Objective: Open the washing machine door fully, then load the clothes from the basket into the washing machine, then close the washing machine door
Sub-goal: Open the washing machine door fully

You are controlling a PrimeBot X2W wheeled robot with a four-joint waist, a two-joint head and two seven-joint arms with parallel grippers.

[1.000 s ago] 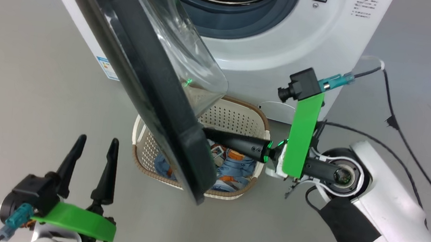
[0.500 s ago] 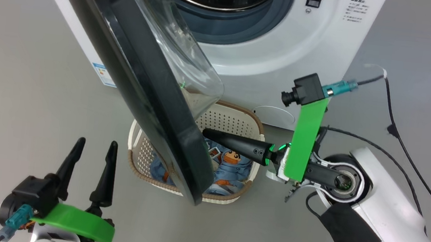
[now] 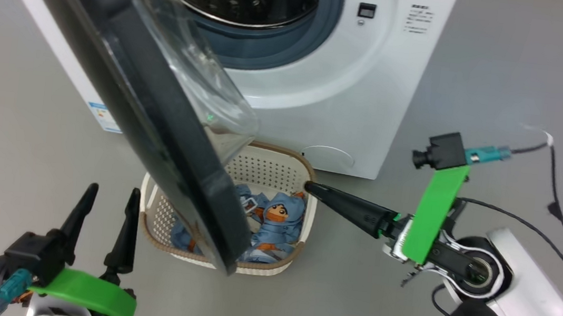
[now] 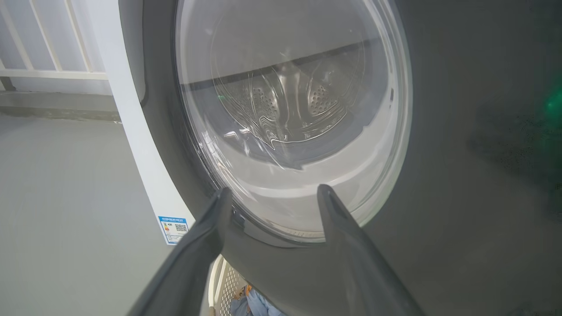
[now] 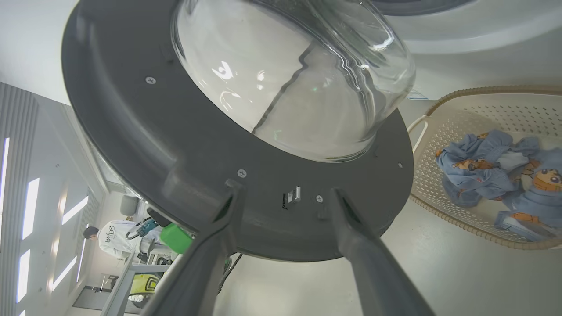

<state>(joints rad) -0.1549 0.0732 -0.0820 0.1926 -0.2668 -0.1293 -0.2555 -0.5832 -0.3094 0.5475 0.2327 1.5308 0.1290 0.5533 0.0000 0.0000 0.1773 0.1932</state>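
Two grippers spread wide and empty: left gripper (image 3: 114, 190) low, apart from the basket (image 3: 269, 269); right gripper (image 5: 284, 188) with tips just beside the basket rim, pointing at the inner face of the washing machine door (image 3: 168, 129). Door only partly swung, hanging over the basket and hiding part of the clothes (image 3: 275, 215). Danger in reaching now: bumping the door edge, shoving the light basket, or catching cloth under it. Probably better to swing wider first.

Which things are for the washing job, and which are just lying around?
For the job: washing machine, its door, basket, clothes.

Just lying about: white railing, person far off in the room.
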